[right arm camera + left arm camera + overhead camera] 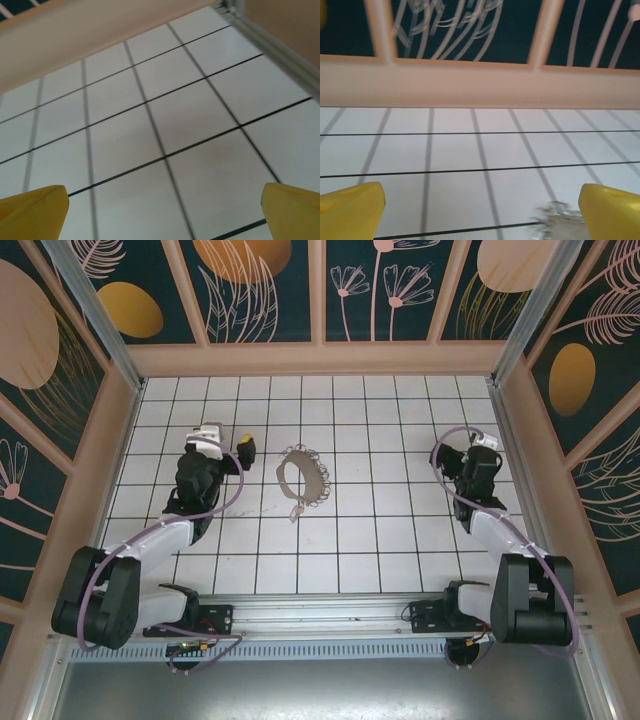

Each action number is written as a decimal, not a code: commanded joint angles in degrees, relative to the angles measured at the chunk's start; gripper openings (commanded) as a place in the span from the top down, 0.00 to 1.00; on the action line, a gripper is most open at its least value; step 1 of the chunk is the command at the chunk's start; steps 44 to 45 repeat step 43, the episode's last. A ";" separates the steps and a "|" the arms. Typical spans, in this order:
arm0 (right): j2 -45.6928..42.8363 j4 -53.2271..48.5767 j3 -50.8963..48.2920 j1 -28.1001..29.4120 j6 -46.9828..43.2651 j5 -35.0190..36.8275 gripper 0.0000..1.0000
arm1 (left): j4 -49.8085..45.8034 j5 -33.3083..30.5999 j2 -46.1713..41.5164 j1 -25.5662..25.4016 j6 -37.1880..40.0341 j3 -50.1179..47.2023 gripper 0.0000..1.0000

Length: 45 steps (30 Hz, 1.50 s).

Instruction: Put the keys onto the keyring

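Hovering well above the bench (380,540), my left hand (480,216) is released: its yellow fingers (351,211) are spread wide with bare tile between them. Its arm is folded, forearm reaching away from me, and the hand is aimed at the far wall.

Just off the right finger, low in the left wrist view, there is a blurred silvery fringe: the keyring (554,219). From above, the keyring (303,472) lies flat to the right of my left hand (230,447), near it but not touching.

One small grey key (296,510) sits at the hoop's near side, long axis pointing roughly back toward me. I cannot tell whether it is threaded on or only lying against the hoop. Other keys are too small to make out.

My right hand (479,453) is well apart from the hoop, which lies off to its left. It is also released, its fingers (31,212) parted over plain tile and its arm tucked close.

Judgement: the left hand is clearly the nearer. The next move calls for swinging right and a little back toward me.
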 commanded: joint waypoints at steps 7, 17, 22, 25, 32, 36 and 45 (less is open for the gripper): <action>9.37 28.37 -7.66 -0.33 -5.39 6.85 0.01 | 15.42 -9.25 3.61 6.59 9.69 -8.70 0.01; 18.77 51.69 -15.38 0.73 -11.47 -5.56 0.01 | 40.15 -6.84 12.93 9.97 6.05 -19.07 0.01; 19.18 49.03 -13.73 -0.86 -10.91 -9.83 0.01 | 31.27 -1.73 15.23 13.05 3.92 -13.25 0.01; 18.96 49.10 -13.94 1.00 -11.87 -5.99 0.01 | 29.05 -0.74 15.00 14.32 2.85 -12.32 0.01; 19.06 48.63 -13.63 0.20 -11.48 -7.76 0.01 | 29.45 -0.88 14.76 14.32 2.90 -12.57 0.01; 19.13 48.62 -13.62 0.35 -11.56 -7.67 0.01 | 29.53 -0.86 14.74 14.32 2.90 -12.66 0.01; 19.11 48.47 -13.46 0.25 -11.64 -7.98 0.01 | 29.75 -0.86 14.63 14.32 2.90 -12.75 0.01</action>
